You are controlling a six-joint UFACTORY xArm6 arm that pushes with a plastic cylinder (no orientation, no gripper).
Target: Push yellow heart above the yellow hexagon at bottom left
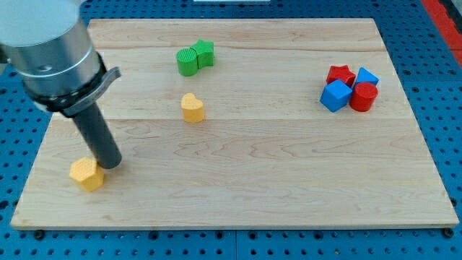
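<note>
The pale wooden board [238, 195] shows light tan planks with faint grain lines, and it is the landmark here. Near its lower left corner sits an orange-yellow hexagon block [86, 173]. Left of its centre is a yellow heart block [192, 107]. Toward its top edge are two bright green blocks [195, 57]. By its right side cluster a red star block [340, 74], a red cylinder block [363, 97] and two blue blocks [336, 94]. Around the board lies a blue perforated surface [22, 144]. My tip [110, 165] is dark grey beneath a silver collar.
</note>
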